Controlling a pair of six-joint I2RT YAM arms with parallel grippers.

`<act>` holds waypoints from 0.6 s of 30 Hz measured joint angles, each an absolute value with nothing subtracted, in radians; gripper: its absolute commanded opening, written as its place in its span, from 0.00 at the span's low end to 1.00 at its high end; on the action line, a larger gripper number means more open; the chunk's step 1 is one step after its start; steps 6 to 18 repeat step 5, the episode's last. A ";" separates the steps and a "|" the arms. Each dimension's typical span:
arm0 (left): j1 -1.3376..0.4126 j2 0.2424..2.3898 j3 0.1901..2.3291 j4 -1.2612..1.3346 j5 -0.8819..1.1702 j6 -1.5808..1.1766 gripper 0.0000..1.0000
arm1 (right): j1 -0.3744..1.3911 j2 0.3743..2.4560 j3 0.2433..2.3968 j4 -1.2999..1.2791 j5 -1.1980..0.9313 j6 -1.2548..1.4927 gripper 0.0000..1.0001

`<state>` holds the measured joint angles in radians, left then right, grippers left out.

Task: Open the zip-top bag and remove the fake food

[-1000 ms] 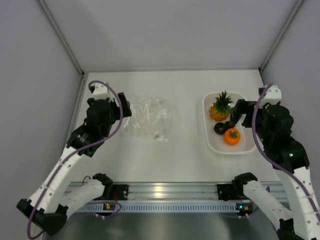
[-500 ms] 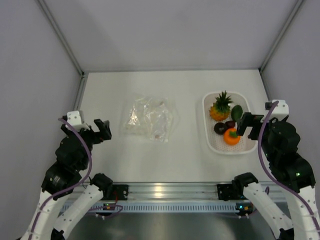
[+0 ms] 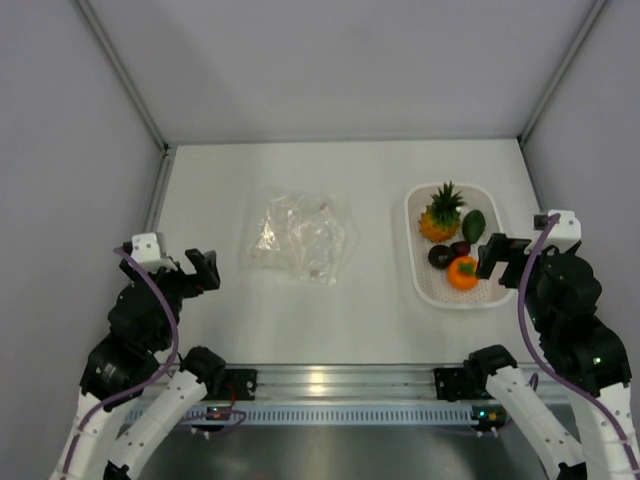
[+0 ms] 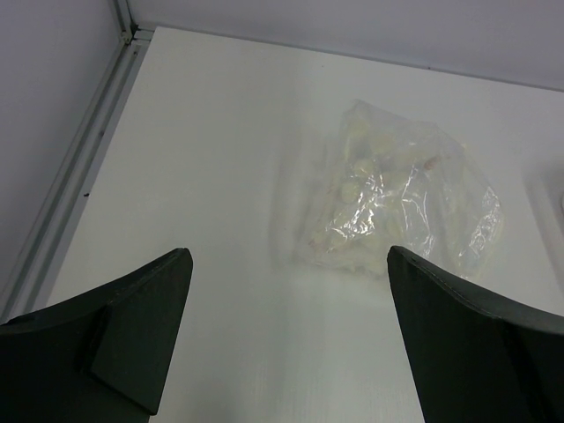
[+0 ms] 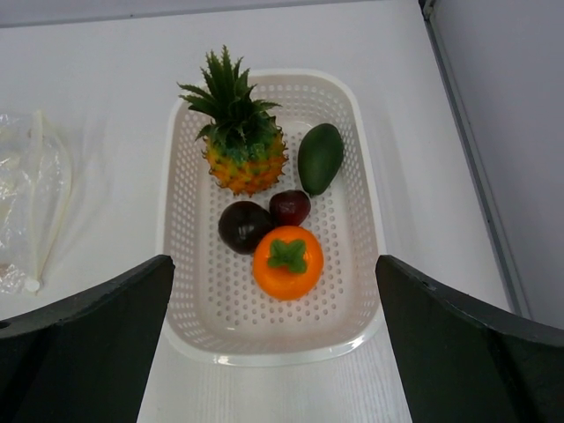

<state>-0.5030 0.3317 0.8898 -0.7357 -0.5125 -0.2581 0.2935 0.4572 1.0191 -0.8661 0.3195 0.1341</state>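
Retreating nearward, we are keeping the left gripper [image 3: 203, 268] and right gripper [image 3: 495, 257] released; the fake food [image 5: 242, 150] is sitting in the basket [image 5: 264, 354] at right; the zip-top bag [image 3: 300, 238] is lying apparently emptied.

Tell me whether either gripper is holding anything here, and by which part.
Nothing is held. The left gripper is open, apart from the bag; the right gripper is open too, clear of the toy food lying in the basket.

Robot lab test cell: grey panel walls [image 3: 340, 60], white table [image 3: 370, 300], aluminium mounting rail [image 3: 330, 385] along near edge.
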 measured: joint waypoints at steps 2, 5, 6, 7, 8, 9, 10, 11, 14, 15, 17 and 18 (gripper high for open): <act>-0.503 0.332 0.890 -0.736 -0.513 -0.258 0.98 | 0.294 0.457 1.019 -0.866 0.321 0.134 0.99; -0.503 0.332 0.890 -0.736 -0.513 -0.257 0.98 | 0.294 0.457 1.019 -0.866 0.321 0.134 0.99; -0.503 0.332 0.890 -0.736 -0.513 -0.257 0.98 | 0.294 0.457 1.019 -0.866 0.321 0.134 0.99; -0.503 0.332 0.890 -0.736 -0.513 -0.257 0.98 | 0.294 0.457 1.019 -0.866 0.321 0.134 0.99; -0.503 0.332 0.890 -0.736 -0.513 -0.257 0.98 | 0.294 0.457 1.019 -0.866 0.321 0.134 0.99; -0.503 0.332 0.890 -0.736 -0.513 -0.257 0.98 | 0.294 0.457 1.019 -0.866 0.321 0.134 0.99; -0.503 0.332 0.890 -0.736 -0.513 -0.257 0.98 | 0.294 0.457 1.019 -0.866 0.321 0.134 0.99; -0.503 0.332 0.890 -0.736 -0.513 -0.257 0.98 | 0.294 0.457 1.019 -0.866 0.321 0.134 0.99; -0.503 0.332 0.890 -0.736 -0.513 -0.257 0.98 | 0.294 0.457 1.019 -0.866 0.321 0.134 0.99; -0.503 0.332 0.890 -0.736 -0.513 -0.257 0.98 | 0.294 0.457 1.019 -0.866 0.321 0.134 0.99; -0.503 0.332 0.890 -0.736 -0.513 -0.257 0.98 | 0.294 0.457 1.019 -0.866 0.321 0.134 0.99; -0.503 0.332 0.890 -0.736 -0.513 -0.257 0.98 | 0.294 0.457 1.019 -0.866 0.321 0.134 0.99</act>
